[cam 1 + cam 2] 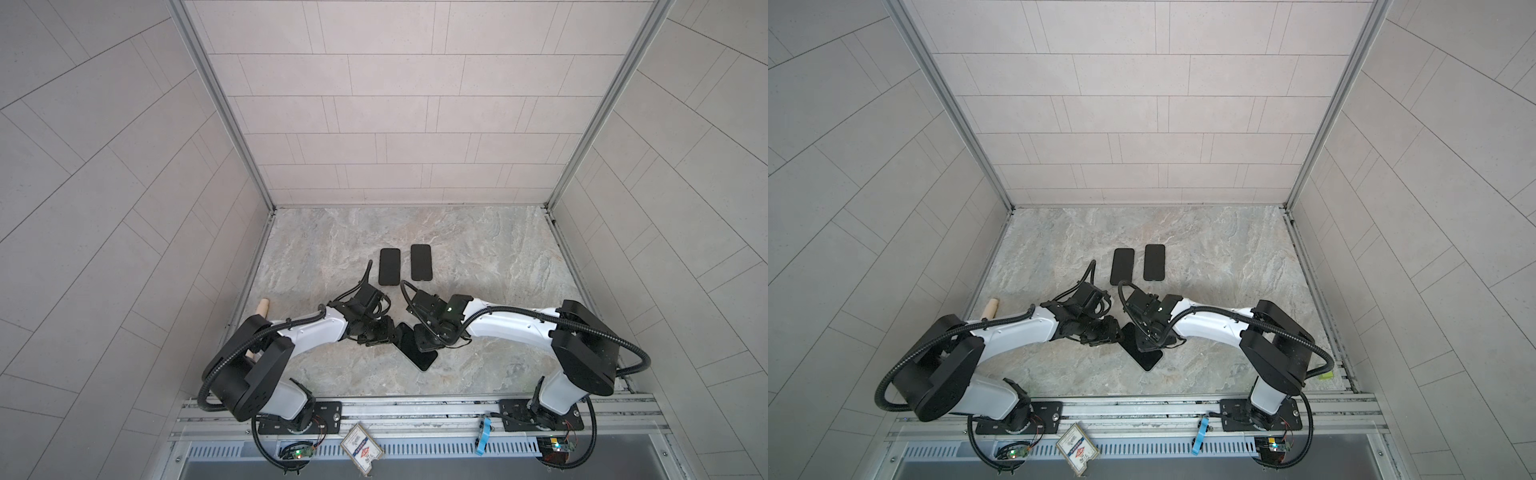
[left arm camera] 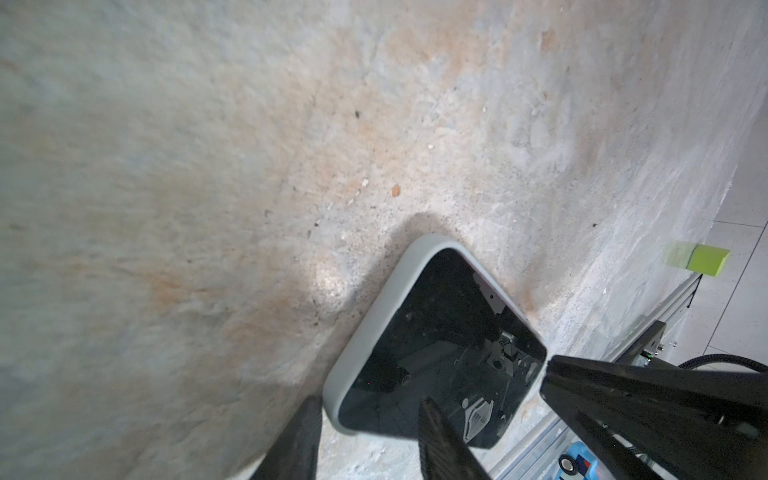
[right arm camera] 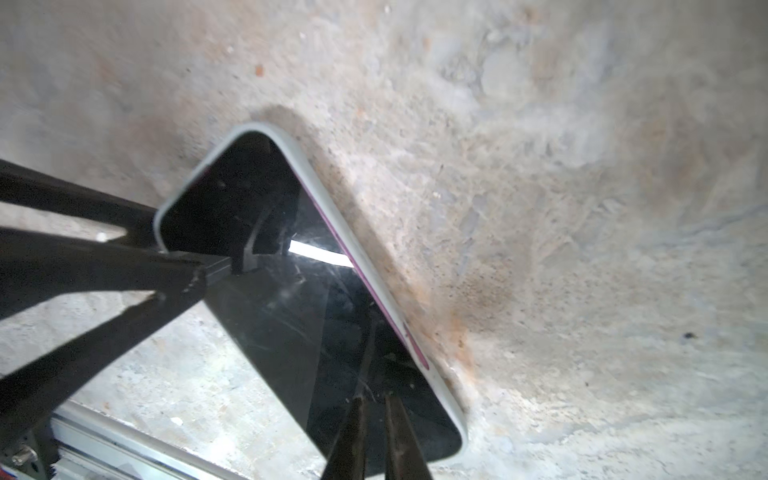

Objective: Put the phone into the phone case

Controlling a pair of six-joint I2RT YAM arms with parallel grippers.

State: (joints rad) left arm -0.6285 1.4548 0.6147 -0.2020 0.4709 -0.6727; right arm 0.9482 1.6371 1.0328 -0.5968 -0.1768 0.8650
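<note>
In both top views the phone (image 1: 420, 354) (image 1: 1148, 358) reads only as a dark slab. It lies flat near the front edge of the worktop (image 1: 478, 257), about midway between the left and right edges, with both arms meeting over it. Its long axis runs on a diagonal. One short end points toward the back left corner and is hidden under the arms. The other points toward the front right corner and lies bare.

The wrist views add what the top views hide. The phone lies glass up inside a pale grey phone case (image 2: 365, 326), whose rim wraps the corners in sight. Only the right wrist view shows a thin magenta strip (image 3: 370, 286) between glass and rim along one long side.

The left jaws stand partly open astride an edge of the phone case, one fingertip (image 2: 434, 424) over the glass and the other outside the rim; nothing is clamped between them. The right jaws are all but closed and empty, their fingertips (image 3: 353, 428) down at the glass.

Only the top views show two black slabs (image 1: 389, 267) side by side near the worktop's centre, well apart from the phone.
</note>
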